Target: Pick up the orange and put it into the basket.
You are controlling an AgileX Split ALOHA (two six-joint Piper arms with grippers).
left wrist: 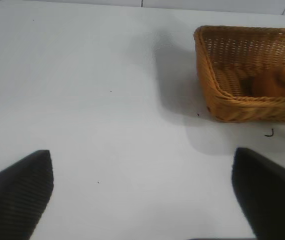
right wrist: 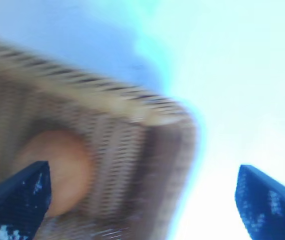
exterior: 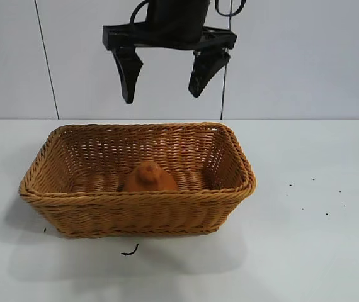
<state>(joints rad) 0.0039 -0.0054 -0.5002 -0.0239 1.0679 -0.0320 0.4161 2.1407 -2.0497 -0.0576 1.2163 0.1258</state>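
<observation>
One dull-orange, matte, rounded orange [exterior: 149,177] with a knobbly bump on top sits inside the tan-brown rectangular woven wicker basket [exterior: 135,211], on the basket floor near the front wall and roughly mid-length. Nothing is touching it. The basket stands on the white tabletop [exterior: 318,239], left of centre in the exterior view.

Right gripper [exterior: 165,80]: suspended above the basket's rear rim, well clear of the wicker. Its two black fingers [exterior: 128,75] are spread wide and hold nothing. The right wrist view looks down past both fingers [right wrist: 17,197] onto a basket corner [right wrist: 132,135], with the orange [right wrist: 57,167] visible inside; that view is blurred.

Left gripper [left wrist: 142,195]: not visible in the exterior view. Its own wrist view shows two black fingers [left wrist: 15,192] set far apart and empty, over bare tabletop [left wrist: 97,100], with the basket [left wrist: 252,107] well apart from it and the orange [left wrist: 277,82] seen inside over the near wall.

Small dark curled scrap [exterior: 130,251] lies on the tabletop just in front of the basket. Scattered dark specks [exterior: 312,195] mark the tabletop to the basket's right.
</observation>
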